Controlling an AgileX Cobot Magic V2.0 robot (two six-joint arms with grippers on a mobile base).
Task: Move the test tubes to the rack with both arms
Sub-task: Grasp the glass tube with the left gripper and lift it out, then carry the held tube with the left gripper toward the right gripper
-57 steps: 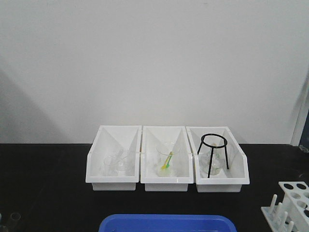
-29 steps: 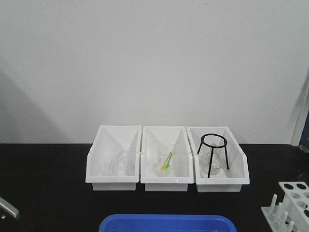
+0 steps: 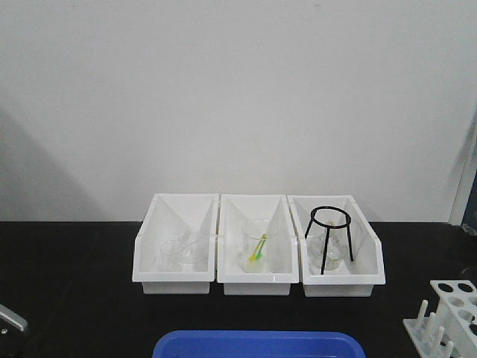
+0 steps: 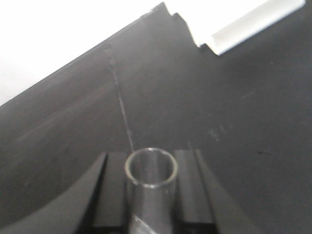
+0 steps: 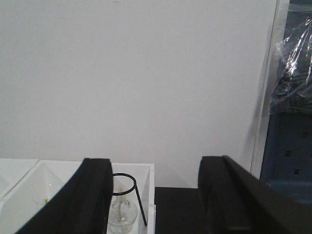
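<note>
A clear glass test tube [image 4: 151,195] stands upright between the black fingers [image 4: 113,192] of my left gripper [image 4: 151,157], which is shut on it; its round rim faces the camera above the black tabletop. In the front view only a grey piece of the left arm [image 3: 10,319] shows at the lower left edge. The white rack [image 3: 456,294], with round holes and upright pegs, sits at the lower right corner. My right gripper [image 5: 153,165] is open, held up off the table, with nothing between its wide-apart fingers.
Three white bins [image 3: 176,277] stand in a row at the back; the middle one holds a beaker with a green-yellow stick [image 3: 258,247], the right one a black tripod [image 3: 329,224]. A blue tray [image 3: 257,343] lies at the front edge. A bin corner [image 4: 253,27] shows beyond the left gripper.
Tube rims seen at the lower left a second ago no longer show. A grey part of the left arm has come into view there and has since risen slightly.
</note>
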